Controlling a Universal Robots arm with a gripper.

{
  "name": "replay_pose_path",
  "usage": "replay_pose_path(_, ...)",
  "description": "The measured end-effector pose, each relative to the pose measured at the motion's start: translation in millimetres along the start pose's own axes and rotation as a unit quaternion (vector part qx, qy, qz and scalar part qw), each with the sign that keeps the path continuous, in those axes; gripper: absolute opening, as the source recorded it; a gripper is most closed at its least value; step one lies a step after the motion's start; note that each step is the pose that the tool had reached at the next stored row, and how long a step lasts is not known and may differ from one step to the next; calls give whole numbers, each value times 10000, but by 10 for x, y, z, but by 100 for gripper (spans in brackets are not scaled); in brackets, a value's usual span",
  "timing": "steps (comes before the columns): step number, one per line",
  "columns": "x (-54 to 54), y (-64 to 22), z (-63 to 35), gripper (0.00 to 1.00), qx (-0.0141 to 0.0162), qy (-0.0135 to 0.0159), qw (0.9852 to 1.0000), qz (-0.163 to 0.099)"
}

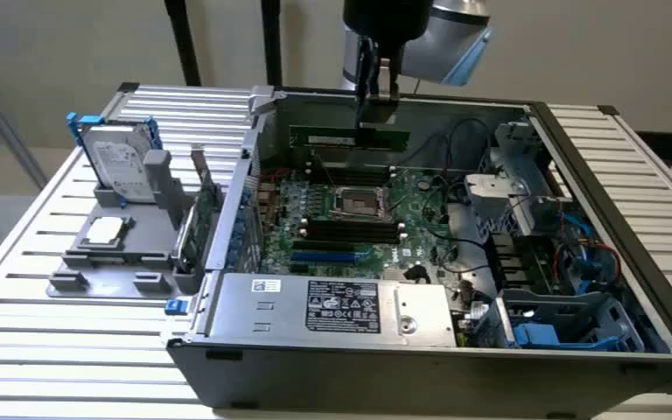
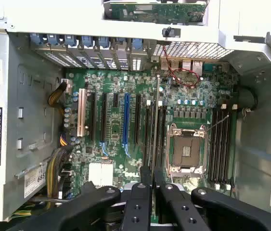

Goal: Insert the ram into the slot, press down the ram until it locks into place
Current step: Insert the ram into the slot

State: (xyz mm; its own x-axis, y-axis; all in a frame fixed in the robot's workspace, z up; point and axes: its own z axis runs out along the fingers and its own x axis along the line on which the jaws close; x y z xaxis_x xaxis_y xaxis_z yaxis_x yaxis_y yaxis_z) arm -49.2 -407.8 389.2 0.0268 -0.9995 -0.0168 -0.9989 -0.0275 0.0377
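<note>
Gripper [image 1: 377, 116]: pinched the ram's top edge, above the open computer case [image 1: 616, 210].
Ram [image 1: 342, 138]: hung level, well above the motherboard [image 1: 423, 206].
Slot [image 1: 342, 233]: black, beside the processor socket [image 1: 356, 202], empty.
Progress: ram in hand; insertion and pressing not yet done.
</note>
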Motion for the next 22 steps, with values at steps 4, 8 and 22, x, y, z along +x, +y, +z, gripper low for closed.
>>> replay_pose_path(4,0,0,0,13,0,0,10000,0)
replay_pose_path(8,0,0,0,13,0,0,10000,0)
replay_pose_path(22,5,-138,100,13,-1,1,10000,-11)
